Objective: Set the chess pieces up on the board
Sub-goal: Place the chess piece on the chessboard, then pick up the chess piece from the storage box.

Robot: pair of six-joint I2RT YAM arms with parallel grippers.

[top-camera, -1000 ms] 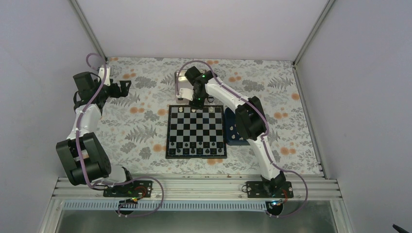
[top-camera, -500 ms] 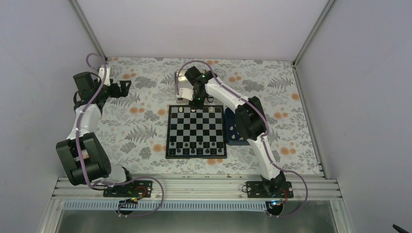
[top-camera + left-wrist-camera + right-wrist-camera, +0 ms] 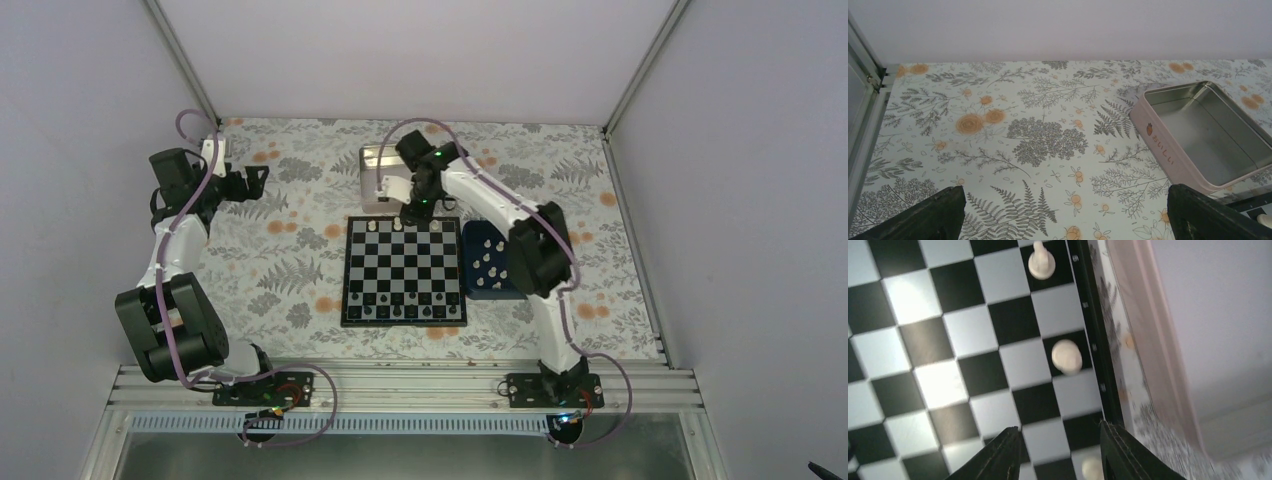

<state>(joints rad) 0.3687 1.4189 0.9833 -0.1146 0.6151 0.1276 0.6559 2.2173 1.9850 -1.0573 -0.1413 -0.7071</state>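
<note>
Right gripper [image 3: 1060, 460] jaws parted, holding nothing, over far edge of board [image 3: 404, 270]; left gripper [image 3: 1063, 222] spread wide, idle
White chess pieces [image 3: 1066, 356]: few on far row; most lying in blue tray [image 3: 478, 288]; setup judged early

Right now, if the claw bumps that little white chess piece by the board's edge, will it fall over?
Probably. The white chess piece is smaller than its square on the board, so it is likely light and tips easily. Its rounded top looks smooth, so it might roll once down, or slip from the open right claw.
</note>
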